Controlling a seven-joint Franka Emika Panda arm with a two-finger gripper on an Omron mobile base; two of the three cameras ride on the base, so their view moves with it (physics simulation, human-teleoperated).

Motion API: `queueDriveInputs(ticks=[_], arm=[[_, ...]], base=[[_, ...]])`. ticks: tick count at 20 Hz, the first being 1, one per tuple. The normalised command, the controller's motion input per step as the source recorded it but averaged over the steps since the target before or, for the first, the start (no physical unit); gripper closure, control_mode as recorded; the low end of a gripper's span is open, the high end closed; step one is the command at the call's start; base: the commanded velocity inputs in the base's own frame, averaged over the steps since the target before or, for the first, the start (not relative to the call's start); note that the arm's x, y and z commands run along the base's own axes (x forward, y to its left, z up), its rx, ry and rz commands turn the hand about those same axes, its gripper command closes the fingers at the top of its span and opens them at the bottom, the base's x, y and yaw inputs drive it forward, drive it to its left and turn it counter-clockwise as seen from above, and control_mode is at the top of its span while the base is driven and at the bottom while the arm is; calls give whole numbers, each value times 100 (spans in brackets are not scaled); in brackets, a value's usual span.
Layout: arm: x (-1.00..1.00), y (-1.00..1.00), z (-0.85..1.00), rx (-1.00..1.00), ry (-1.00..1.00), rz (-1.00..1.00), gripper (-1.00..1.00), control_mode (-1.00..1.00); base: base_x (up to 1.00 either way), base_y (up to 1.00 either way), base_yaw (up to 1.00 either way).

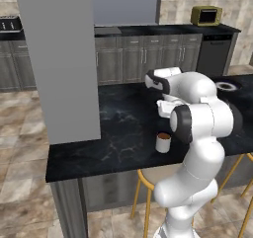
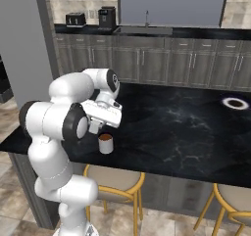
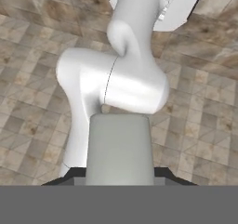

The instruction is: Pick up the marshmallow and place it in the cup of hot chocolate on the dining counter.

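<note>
Cup of hot chocolate (image 1: 163,142): upright, centre frame, near the bench (image 1: 123,128) front edge.
Plate (image 2: 235,103): right edge.
Fingers: spread or pressed together, cannot tell.

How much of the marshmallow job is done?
The pickup looks done: a pale stubby block, probably the marshmallow, sits between the tips of the tool. In hand: the tool hangs right beside the cup of hot chocolate on the dining counter. Left to do: dropping it in. The cup's top shows plain brown drink, with no marshmallow in it yet.
</note>
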Motion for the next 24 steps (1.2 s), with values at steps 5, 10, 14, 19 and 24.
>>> queueDriveInputs(ticks=[5,10,14,19,24], arm=[[38,3,-14,0,0,0,100,-100],[38,0,-15,0,1,0,100,-100],[47,0,-22,-1,4,0,100,-100],[33,0,-28,-3,0,0,100,-100],[27,0,-27,-2,0,0,100,-100]], base=[[0,0,0],[0,0,0],[0,0,0],[0,0,0],[0,0,0]])
